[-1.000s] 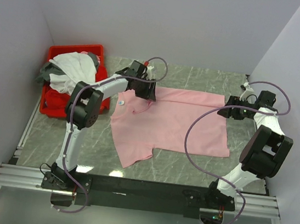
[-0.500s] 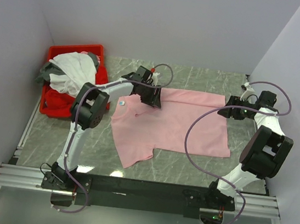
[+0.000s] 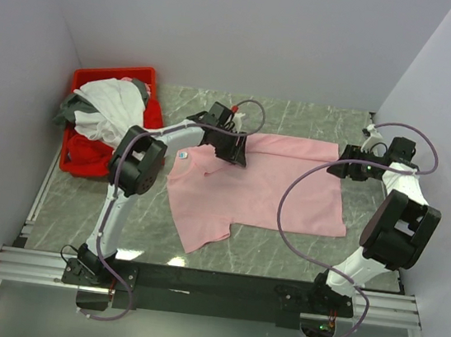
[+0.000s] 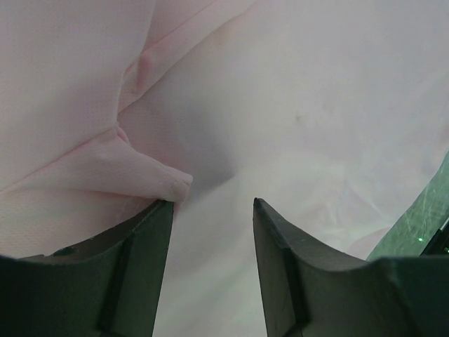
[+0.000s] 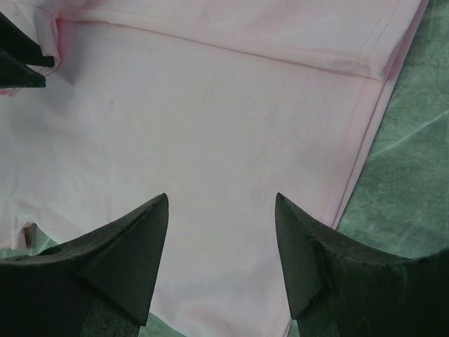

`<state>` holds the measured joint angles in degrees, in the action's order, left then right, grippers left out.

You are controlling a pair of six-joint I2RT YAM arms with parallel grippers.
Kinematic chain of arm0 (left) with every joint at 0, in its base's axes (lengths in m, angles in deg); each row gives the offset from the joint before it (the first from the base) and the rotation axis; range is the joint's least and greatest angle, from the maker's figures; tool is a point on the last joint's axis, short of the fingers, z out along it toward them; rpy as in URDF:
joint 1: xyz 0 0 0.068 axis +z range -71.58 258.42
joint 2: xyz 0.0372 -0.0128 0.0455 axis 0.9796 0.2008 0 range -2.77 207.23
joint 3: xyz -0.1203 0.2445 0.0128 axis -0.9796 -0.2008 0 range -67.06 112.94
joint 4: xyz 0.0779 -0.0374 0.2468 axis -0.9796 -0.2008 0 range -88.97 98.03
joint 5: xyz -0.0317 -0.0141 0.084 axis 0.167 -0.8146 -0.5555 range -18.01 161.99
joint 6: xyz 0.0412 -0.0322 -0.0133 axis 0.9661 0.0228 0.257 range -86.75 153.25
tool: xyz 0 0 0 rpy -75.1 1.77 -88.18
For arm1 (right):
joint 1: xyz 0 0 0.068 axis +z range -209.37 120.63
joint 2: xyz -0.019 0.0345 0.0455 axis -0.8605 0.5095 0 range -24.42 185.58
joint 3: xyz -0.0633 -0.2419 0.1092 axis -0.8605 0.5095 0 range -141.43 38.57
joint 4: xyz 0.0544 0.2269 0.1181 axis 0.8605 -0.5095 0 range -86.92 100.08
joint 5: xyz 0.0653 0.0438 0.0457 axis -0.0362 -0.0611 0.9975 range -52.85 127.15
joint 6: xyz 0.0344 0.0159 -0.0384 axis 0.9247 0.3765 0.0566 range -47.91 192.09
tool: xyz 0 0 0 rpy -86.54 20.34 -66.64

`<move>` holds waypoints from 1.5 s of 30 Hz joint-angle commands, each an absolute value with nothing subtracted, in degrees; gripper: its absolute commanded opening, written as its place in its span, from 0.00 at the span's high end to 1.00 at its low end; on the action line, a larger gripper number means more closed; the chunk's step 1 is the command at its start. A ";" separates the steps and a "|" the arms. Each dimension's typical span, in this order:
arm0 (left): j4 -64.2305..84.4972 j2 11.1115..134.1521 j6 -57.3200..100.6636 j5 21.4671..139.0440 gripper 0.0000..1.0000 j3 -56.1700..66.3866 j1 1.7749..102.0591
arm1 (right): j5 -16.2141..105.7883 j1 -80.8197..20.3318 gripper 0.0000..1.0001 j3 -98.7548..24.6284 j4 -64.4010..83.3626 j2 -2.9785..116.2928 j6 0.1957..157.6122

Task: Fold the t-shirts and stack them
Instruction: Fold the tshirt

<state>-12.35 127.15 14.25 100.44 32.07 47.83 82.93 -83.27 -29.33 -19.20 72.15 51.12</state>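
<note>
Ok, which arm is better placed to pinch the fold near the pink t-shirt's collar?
Left: the left gripper hangs open over the pink t-shirt, fold beside one finger; the right gripper sits open at the hem.

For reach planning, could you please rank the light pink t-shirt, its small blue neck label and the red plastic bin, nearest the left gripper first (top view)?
1. Light pink t-shirt: under the left gripper.
2. Small blue neck label: just left.
3. Red plastic bin: far left.

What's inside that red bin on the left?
Piled clothes fill the bin: white cloth on top, grey cloth at the edges. Anything beneath the pile, and the bin's floor, is covered.
</note>
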 commanded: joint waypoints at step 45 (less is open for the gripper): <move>-25.46 58.74 -60.17 72.17 0.50 -38.24 18.12 | 78.28 -54.80 0.20 4.11 -21.39 30.78 8.45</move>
<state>-22.65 56.53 -53.40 76.20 -39.93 18.47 79.43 -55.12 3.20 -25.98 33.03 3.95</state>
